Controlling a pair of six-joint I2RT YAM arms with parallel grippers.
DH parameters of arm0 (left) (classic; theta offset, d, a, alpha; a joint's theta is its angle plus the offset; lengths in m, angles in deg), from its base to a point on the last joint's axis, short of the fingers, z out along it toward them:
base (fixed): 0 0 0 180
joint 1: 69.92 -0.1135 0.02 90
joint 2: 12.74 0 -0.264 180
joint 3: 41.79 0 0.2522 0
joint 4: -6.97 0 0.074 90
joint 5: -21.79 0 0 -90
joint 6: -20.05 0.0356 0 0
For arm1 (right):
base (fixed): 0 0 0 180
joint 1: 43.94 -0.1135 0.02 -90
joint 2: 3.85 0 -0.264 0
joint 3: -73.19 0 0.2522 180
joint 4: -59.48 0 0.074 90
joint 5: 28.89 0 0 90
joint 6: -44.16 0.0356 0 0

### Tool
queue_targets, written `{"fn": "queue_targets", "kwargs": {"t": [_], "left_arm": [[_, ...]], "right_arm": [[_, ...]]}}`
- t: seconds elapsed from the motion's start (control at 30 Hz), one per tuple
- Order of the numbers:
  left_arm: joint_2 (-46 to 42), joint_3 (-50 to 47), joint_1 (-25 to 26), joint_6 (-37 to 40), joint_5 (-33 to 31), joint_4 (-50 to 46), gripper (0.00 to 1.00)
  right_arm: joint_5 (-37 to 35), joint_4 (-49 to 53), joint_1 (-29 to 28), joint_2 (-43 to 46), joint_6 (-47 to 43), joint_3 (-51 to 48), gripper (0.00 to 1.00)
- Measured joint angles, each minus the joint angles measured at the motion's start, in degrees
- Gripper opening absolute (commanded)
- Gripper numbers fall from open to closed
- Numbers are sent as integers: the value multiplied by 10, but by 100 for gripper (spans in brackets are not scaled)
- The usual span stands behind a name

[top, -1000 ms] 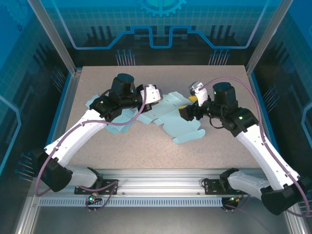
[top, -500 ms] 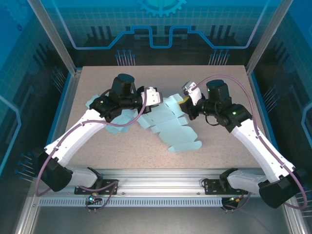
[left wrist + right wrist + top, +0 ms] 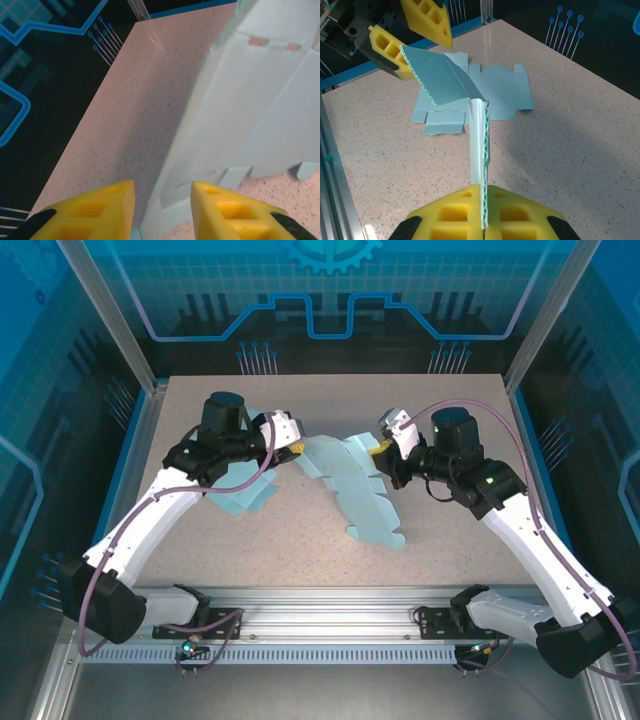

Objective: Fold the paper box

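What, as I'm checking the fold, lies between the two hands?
The lifted paper box sheet runs from the right hand, which pinches it, to the left hand, shown in the top and right wrist views.

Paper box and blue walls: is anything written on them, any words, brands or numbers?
None can be read.
The paper box is plain blue and unprinted.
The back wall bears only a gear shape and circuit lines, with no letters or numbers.

We lose the paper box (image 3: pixel 260 100) past the left wrist view's top and right edges, its near corner blurred; the left arm (image 3: pixel 160 510) hides part of the flat sheet (image 3: pixel 240 500) beneath.
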Motion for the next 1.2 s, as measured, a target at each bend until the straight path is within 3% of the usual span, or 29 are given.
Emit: {"fn": "queue_targets", "kwargs": {"t": [0.1,0.43,0.53,0.7,0.97,1.2], "left_arm": [[-11,-19,0,0,9,4,55],[26,-26,-5,-4,8,32,54],[48,-25,-5,-5,7,34,47],[72,-22,-5,-9,2,34,19],[73,-21,1,-15,-15,45,0],[78,-33,72,-19,-140,114,0]], "right_arm": [[0,-9,0,0,0,-4,0],[15,-14,0,-1,0,-8,0],[15,-15,0,-1,0,-8,0],[13,-18,0,-1,1,-14,0],[-31,-59,1,0,20,-38,0],[-91,-78,45,-1,79,-77,38]]}}
